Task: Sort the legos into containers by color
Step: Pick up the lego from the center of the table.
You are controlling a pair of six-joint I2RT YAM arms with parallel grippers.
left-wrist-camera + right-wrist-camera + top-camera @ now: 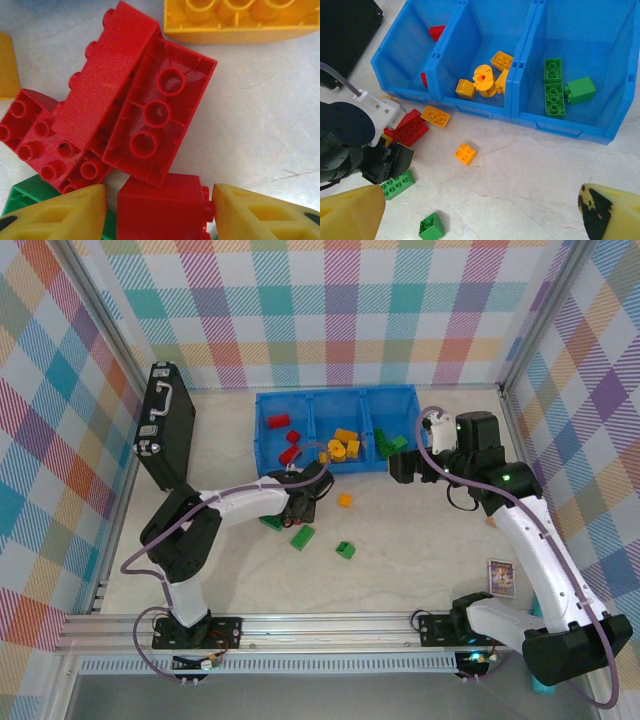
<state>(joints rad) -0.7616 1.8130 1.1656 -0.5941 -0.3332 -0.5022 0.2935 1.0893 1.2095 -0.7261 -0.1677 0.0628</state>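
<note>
My left gripper (306, 496) is low over a heap of legos just in front of the blue bin (335, 395). Its yellow fingers (65, 215) stand open on either side of a small red brick (160, 200) lying there. One finger touches the brick's studs and a thin gap shows at the other. A larger overturned red brick (150, 115) leans on it, beside a studded red piece (40, 145) and a yellow brick (240, 20). My right gripper (480, 215) hovers wide open and empty before the green compartment (580, 60).
Red, yellow and green pieces lie in the bin's left, middle and right compartments. Loose on the table are an orange brick (465, 153), a yellow one (435, 116) and green ones (397, 184) (431, 226). A black case (165, 430) stands far left, a card (501, 577) near right.
</note>
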